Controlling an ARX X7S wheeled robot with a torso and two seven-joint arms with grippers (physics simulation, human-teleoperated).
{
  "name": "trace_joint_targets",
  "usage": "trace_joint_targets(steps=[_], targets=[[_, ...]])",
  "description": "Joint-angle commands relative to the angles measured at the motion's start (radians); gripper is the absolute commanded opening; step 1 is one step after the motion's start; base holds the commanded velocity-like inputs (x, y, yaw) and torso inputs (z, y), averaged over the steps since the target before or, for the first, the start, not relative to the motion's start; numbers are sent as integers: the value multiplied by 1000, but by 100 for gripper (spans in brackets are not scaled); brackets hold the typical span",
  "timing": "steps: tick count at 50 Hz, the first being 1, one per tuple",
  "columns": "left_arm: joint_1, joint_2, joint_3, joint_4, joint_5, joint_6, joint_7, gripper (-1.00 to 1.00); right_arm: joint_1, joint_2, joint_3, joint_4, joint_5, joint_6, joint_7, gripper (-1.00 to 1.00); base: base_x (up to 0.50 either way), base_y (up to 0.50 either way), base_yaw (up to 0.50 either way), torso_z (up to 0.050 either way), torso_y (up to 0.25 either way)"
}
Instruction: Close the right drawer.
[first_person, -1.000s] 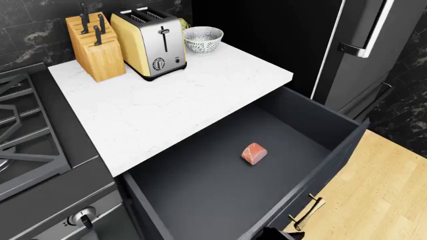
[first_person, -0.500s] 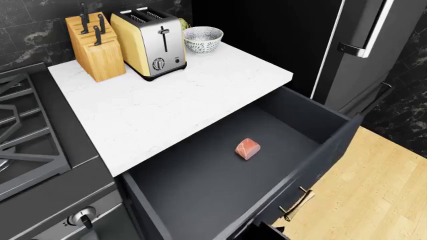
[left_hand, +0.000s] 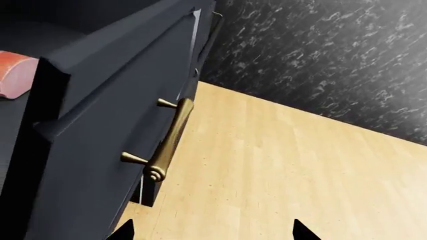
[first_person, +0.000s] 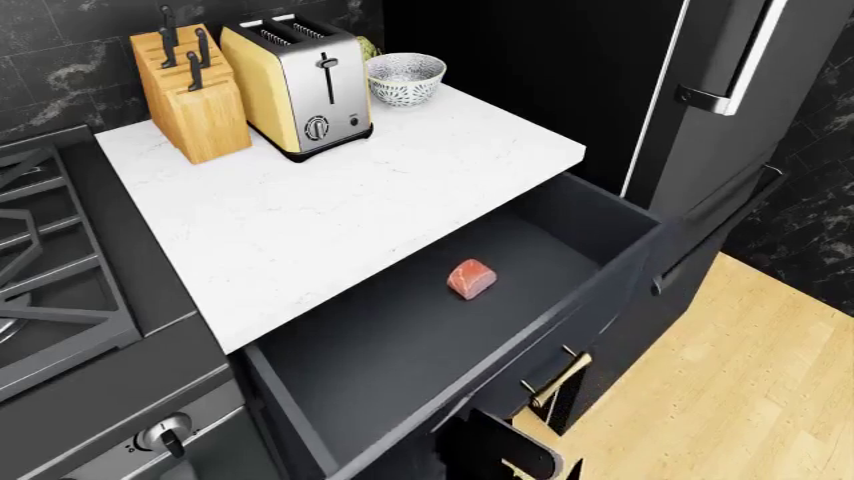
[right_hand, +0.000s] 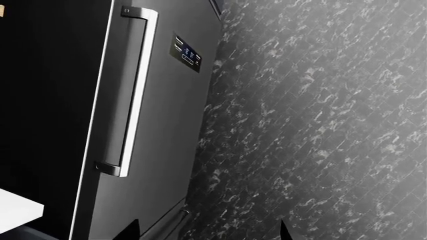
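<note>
The right drawer (first_person: 594, 325) stands partly open under the white counter (first_person: 347, 190), dark inside, with a brass bar handle (first_person: 554, 377) on its front. A pink chunk of meat (first_person: 470, 278) lies on its floor. In the left wrist view the drawer front (left_hand: 100, 150) and its handle (left_hand: 167, 142) are close by, off to one side of my left gripper (left_hand: 213, 231). That gripper is open with only floor between its tips. A dark part of my left arm (first_person: 501, 450) pokes up below the drawer front. My right gripper (right_hand: 207, 231) is open and faces the fridge (right_hand: 167, 150).
On the counter stand a knife block (first_person: 194, 95), a toaster (first_person: 300, 85) and a patterned bowl (first_person: 406, 78). A gas hob (first_person: 54, 270) lies to the left, the steel fridge (first_person: 747, 110) to the right. Wooden floor (first_person: 734, 400) spreads before the drawer.
The drawer has slid inward toward the cabinet, carrying the meat with it. A dark part of my left arm has risen into the head view in front of the drawer front.
</note>
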Motion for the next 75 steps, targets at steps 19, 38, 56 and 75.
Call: trace_joint_targets(steps=[19,38,56,75], targets=[[-24,-77,-97,-93,-13,39,-33,100,-1,39,-20,0,8,-19,34,100,0,0,0,0,0],[-76,-85,-121,-220,23,82,-38,100,-1,44,-25,0,8,-19,40,100,0,0,0,0,0],[-117,-98,-136,-330,48,111,-45,100,0,92,-31,0,33,-28,80,100,0,0,0,0,0],[-175,-88,-157,-476,81,155,-77,100,1,126,-26,0,60,-25,109,100,0,0,0,0,0]])
